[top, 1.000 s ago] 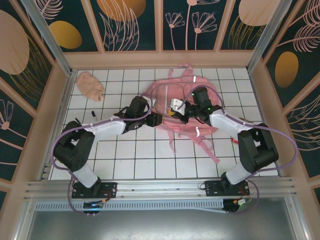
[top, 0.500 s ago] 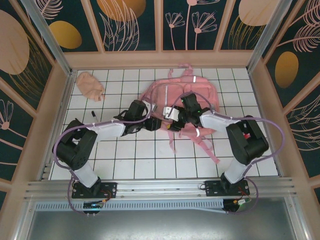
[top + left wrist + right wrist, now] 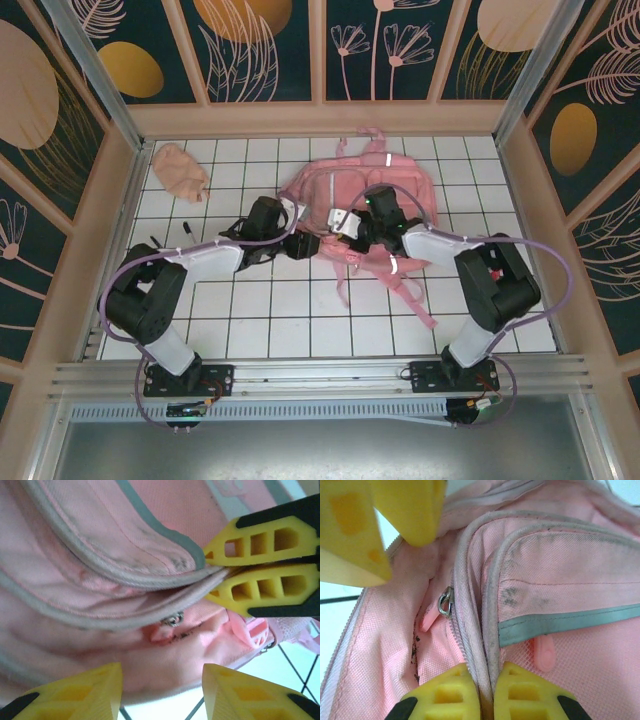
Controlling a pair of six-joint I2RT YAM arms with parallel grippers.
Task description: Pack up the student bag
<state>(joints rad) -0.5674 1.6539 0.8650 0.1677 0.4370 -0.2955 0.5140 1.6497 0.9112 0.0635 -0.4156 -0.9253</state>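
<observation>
The student bag, a soft pink fabric backpack, is seen lying flat on the far middle of the white gridded worktop. Its pink straps are trailed toward the near edge. Pale strips are visible on its top and lower front. In the right wrist view its weave is shown close up: a grey reflective strip crosses one panel, a pink zip tab lies below it, and a metal zip pull hangs inside the opened pocket, where dark specks are seen on the lining.

The piped rim of that pocket is clamped between the fingers of the right gripper. The fingers of the left gripper are held apart just beside the same opening, with nothing between them. Both arms are laid over the bag's near left part, so that part is hidden from above.

A peach cloth pouch is seen in the far left corner, well apart from the bag. A small dark stick-like object, too small to identify, lies near the left arm.
</observation>
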